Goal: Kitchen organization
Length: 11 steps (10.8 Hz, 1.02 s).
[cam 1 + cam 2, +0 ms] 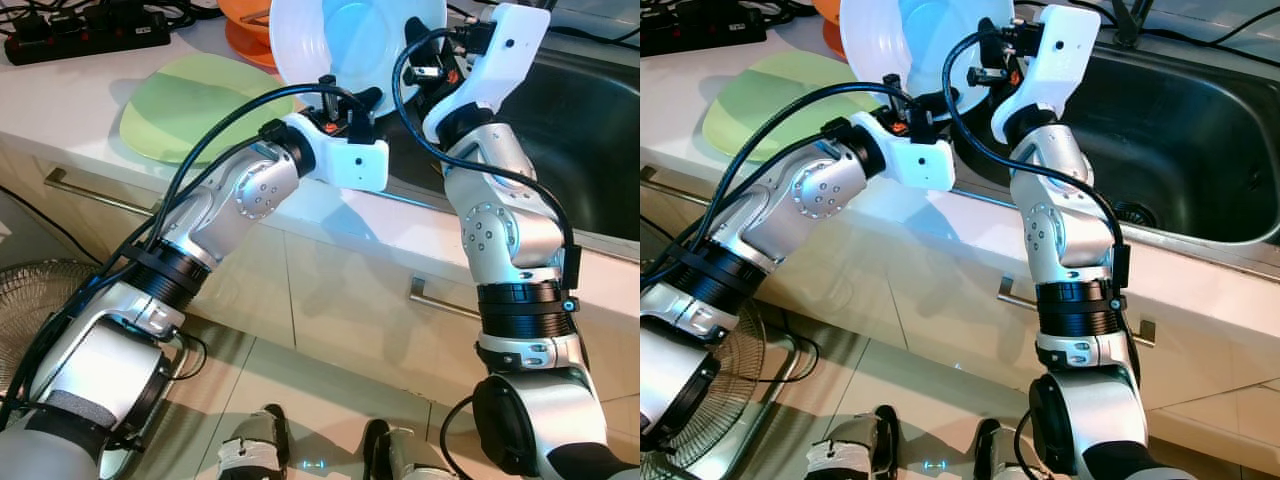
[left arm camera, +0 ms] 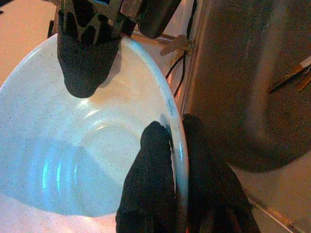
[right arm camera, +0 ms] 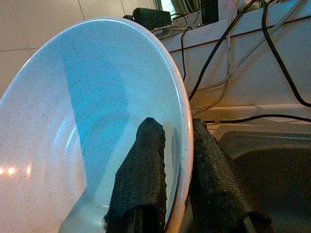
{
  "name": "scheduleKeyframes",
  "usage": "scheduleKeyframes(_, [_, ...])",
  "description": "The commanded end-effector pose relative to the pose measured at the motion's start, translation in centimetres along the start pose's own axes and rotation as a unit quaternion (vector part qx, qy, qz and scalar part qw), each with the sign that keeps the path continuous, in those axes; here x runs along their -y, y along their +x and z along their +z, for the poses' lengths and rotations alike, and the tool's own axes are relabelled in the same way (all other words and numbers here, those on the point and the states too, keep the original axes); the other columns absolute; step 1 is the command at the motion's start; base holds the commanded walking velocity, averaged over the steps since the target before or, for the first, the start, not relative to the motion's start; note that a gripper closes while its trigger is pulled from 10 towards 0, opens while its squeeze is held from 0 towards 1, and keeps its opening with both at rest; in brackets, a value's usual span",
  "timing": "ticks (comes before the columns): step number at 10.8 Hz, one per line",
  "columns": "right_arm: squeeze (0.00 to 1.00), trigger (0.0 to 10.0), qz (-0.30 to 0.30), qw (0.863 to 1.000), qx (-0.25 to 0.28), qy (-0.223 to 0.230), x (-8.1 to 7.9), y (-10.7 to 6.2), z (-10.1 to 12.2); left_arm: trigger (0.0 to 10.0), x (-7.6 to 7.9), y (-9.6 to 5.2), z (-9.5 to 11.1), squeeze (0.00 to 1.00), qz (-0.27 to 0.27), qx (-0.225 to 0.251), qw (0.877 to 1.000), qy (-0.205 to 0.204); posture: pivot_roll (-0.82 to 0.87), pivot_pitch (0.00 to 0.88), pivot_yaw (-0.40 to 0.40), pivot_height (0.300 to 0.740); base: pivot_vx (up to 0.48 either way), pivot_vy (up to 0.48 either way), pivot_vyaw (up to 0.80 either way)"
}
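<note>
bowl (image 1: 345,40): top centre of the frame, held tilted above the table (image 1: 60,100) edge beside the sink (image 1: 590,130)
left hand (image 2: 177,160): pinching the bowl's rim
right hand (image 3: 180,160): pinching the rim too
advice: release one hand only once the other grips firmly, keep it level

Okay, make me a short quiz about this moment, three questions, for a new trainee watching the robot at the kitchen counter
1. True or false: both tools grip the white bowl's rim.
2. What lies on the counter at the robot's left? A green plate B kettle C pan
3. Fill in: the bowl is held near the steel ____.

Key: 1 true, left tool and right tool each pinch the rim. 2 A, green plate. 3 sink.
</note>
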State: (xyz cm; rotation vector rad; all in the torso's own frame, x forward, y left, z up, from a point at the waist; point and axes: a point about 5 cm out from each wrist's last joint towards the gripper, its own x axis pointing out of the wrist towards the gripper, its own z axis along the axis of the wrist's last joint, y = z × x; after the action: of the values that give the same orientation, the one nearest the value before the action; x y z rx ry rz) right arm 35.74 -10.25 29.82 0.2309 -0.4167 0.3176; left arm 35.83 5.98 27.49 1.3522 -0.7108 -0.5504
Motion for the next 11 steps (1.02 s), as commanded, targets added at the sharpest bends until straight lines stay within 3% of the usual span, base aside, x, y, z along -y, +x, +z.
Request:
scheduleKeyframes(1, [0.0,0.0,0.0,1.0,-0.019,-0.008,0.6,-0.2,-0.7,10.0,-1.2,-0.2,-0.2,0.0,0.019,0.004,1.0,0.01,0.14,0.149,0.003,0.74,0.0,0.0,0.0])
scheduleKeyframes(3, [0.0,0.0,-0.004,1.0,-0.018,-0.008,0.6,-0.3,-0.7,10.0,-1.3,-0.2,-0.3,0.0,0.022,0.003,1.0,0.009,0.14,0.15,0.005,0.74,0.0,0.0,0.0])
scheduleKeyframes(4, [0.0,2.3,-0.009,1.0,-0.019,-0.008,0.8,-0.3,-0.7,10.0,-1.4,-0.2,-0.3,0.23,0.025,0.003,1.0,0.007,0.14,0.152,0.005,0.74,0.0,0.0,0.0])
scheduleKeyframes(5, [0.0,10.0,-0.014,1.0,-0.021,-0.01,0.9,-0.3,-0.8,10.0,-1.5,-0.3,-0.4,1.0,0.031,0.004,1.0,-0.004,0.15,0.153,0.007,0.74,0.0,0.0,0.0])
scheduleKeyframes(11, [0.0,10.0,-0.051,0.998,-0.025,-0.01,1.9,-0.3,-1.0,10.0,-2.0,-0.4,-0.4,1.0,0.044,0.005,0.999,-0.012,0.15,0.157,0.006,0.74,0.0,0.0,0.0])
